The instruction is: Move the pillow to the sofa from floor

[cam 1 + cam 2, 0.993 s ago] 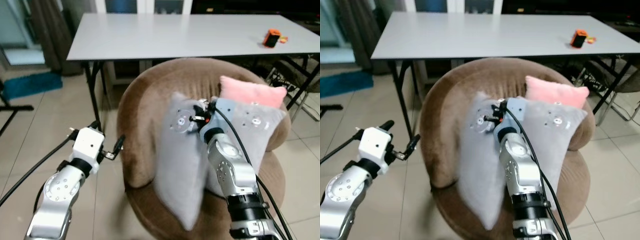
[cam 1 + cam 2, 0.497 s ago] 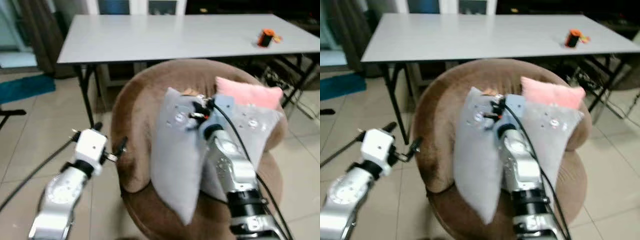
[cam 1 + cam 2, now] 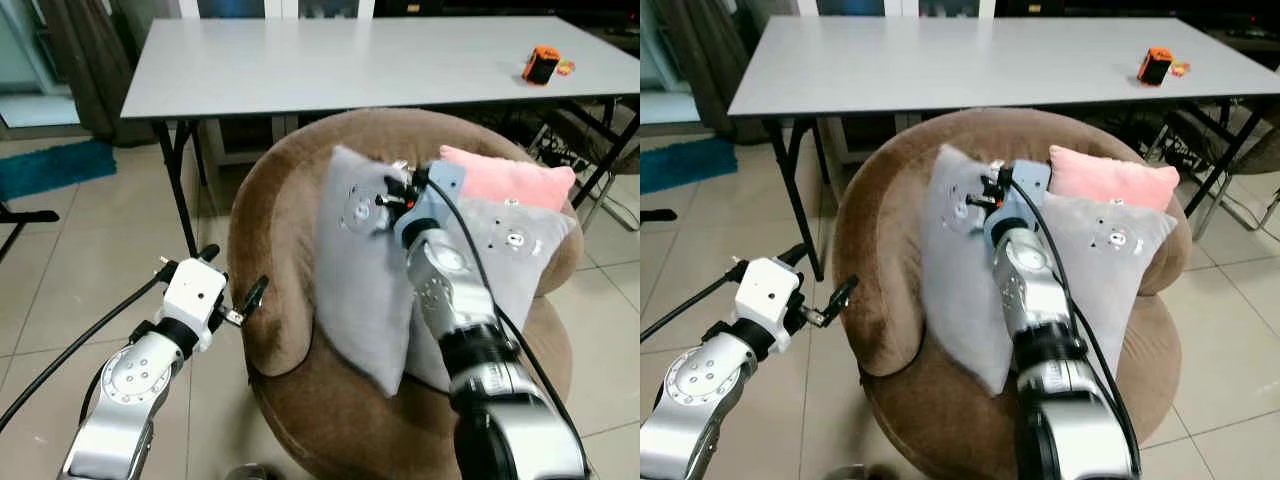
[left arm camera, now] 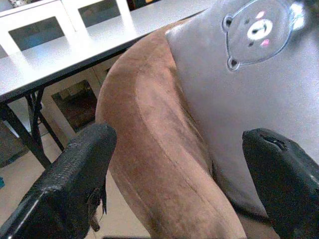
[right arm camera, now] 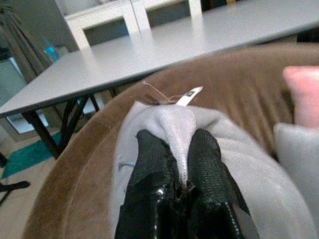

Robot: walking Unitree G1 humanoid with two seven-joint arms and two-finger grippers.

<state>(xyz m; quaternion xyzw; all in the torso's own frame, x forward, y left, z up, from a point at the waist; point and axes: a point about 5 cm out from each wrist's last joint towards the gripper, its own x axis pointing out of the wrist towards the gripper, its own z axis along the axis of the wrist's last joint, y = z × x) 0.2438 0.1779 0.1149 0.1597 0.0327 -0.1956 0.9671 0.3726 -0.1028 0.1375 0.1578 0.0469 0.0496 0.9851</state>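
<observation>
Your right gripper point(image 5: 177, 164) pinches the top corner of the grey pillow point(image 3: 362, 280), which stands upright on the brown sofa point(image 3: 275, 240). It looks light and floppy; a corner grip suffices. Your left gripper point(image 3: 232, 290) hangs open beside the sofa.

The right gripper's point(image 5: 180, 167) own arm covers only the right edge of the grey pillow point(image 3: 355, 280) it pinches, and also the near side of the second grey pillow point(image 3: 510, 250) just beyond it. That second pillow in turn hides the lower part of the pink pillow point(image 3: 510, 178) behind the gripper. In the right wrist view the lettering on the pillow's small tag point(image 5: 192, 92) above the 2 fingers is too small to read. The brown sofa point(image 3: 290, 230) is cut off by the picture's lower edge. In the left wrist view, both fingers point(image 4: 75, 179) of the left gripper point(image 4: 174, 184) run off the frame.
</observation>
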